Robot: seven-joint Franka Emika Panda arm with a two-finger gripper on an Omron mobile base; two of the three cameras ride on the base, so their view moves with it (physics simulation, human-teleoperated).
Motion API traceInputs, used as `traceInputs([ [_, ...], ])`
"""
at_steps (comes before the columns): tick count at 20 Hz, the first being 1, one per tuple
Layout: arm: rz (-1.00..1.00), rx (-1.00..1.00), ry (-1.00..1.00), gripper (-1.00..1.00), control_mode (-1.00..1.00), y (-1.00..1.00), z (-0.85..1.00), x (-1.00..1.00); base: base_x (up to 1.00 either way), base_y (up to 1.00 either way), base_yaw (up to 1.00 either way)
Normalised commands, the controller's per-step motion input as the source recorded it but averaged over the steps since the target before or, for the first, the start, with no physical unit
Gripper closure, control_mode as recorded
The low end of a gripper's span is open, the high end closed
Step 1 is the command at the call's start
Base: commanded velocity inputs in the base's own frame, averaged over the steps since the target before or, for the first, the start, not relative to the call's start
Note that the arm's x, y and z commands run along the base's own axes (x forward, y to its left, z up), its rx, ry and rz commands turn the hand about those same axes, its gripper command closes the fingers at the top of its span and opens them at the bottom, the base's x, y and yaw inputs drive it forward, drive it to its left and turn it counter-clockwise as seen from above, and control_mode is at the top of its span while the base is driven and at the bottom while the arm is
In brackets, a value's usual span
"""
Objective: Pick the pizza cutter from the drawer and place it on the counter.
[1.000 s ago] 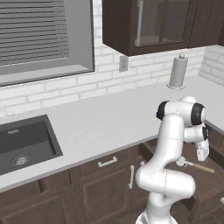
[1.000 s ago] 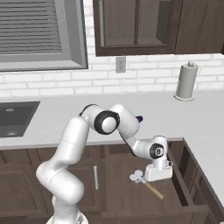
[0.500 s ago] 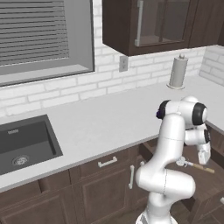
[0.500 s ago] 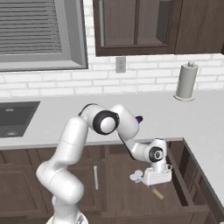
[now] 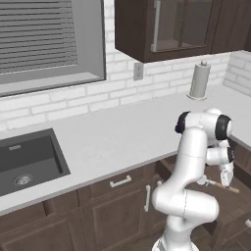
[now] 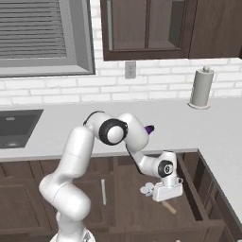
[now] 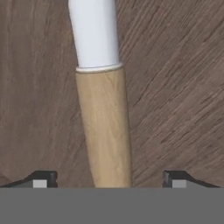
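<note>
1. Left base view: the gripper's white body was in plain view, narrow side on, low at the right over the open drawer [image 5: 230, 206]. One pizza cutter [image 5: 219, 185] was partly seen: a slim tan handle stuck out to the right, its wheel end hard to make out. One paper towel roll [image 5: 199, 81] stood far right on the counter [image 5: 112, 139], and one sink [image 5: 24, 159] was cut off at the left edge.
2. Right base view: the gripper [image 6: 165, 193] sat low inside the drawer [image 6: 132, 208], covering the middle of the single pizza cutter [image 6: 150, 190]. Its silvery wheel showed to the left and the handle tip to the near right. One small purple object [image 6: 149, 128] lay on the counter [image 6: 179, 125], half hidden by the arm.
3. Hand view: the jaws stood spread, one fingertip [image 7: 41, 179] on each side of the tan handle [image 7: 105, 131], not touching it. The white neck ran out of the top edge, so the wheel was cut off.
</note>
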Motion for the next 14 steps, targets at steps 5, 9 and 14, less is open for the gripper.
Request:
traceInputs([
  [5, 0.04, -0.02, 0.0, 1.0, -1.0, 0.0, -0.47, 0.02, 0.0, 0.0, 0.0],
  [9, 0.03, -0.04, -0.01, 1.0, -1.0, -0.21, -0.81, -0.02, 0.0, 0.0, 0.0],
  [14, 0.01, 0.01, -0.12, 1.0, -1.0, -0.22, -0.48, -0.27, 0.0, 0.0, 0.0],
])
